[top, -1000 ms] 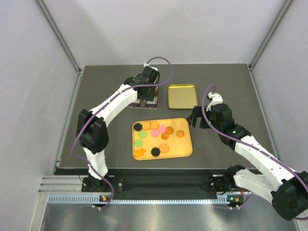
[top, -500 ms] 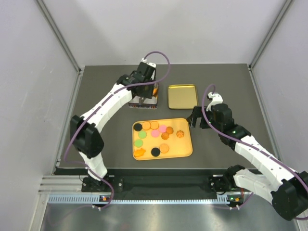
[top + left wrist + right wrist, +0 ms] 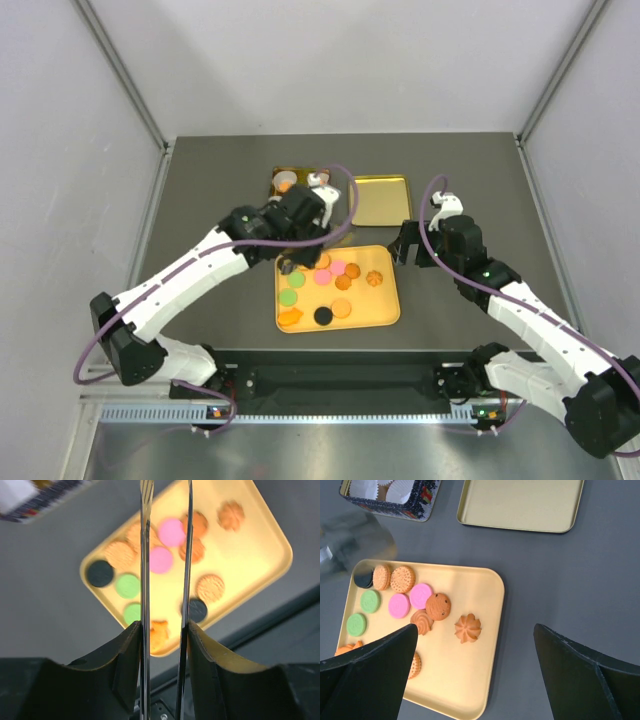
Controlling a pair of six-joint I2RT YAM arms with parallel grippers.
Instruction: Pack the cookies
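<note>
Seen from its own wrist camera, the left gripper (image 3: pixel 166 500) pointed down at the yellow tray (image 3: pixel 260 555). Its thin fingers stood a narrow gap apart with nothing between them. The cookies (image 3: pixel 161 560) lay straight ahead of it, flat on the tray. Two pink cookies sat framed in the gap, tan ones lay on either side of it, and two green ones lay left of the left finger. Being mostly round discs, they gave no long axis to line up with.

In the overhead view the tin (image 3: pixel 300 183) with its paper cups (image 3: pixel 318 180) stood above the tray, and the gold lid (image 3: pixel 378 200) lay to the tin's right. Further right, just off the tray's right edge, the right gripper (image 3: pixel 402 246) hovered with its fingers spread wide and empty. The left gripper was plainly nearer most of the cookies, so the pick looked like its to make.
</note>
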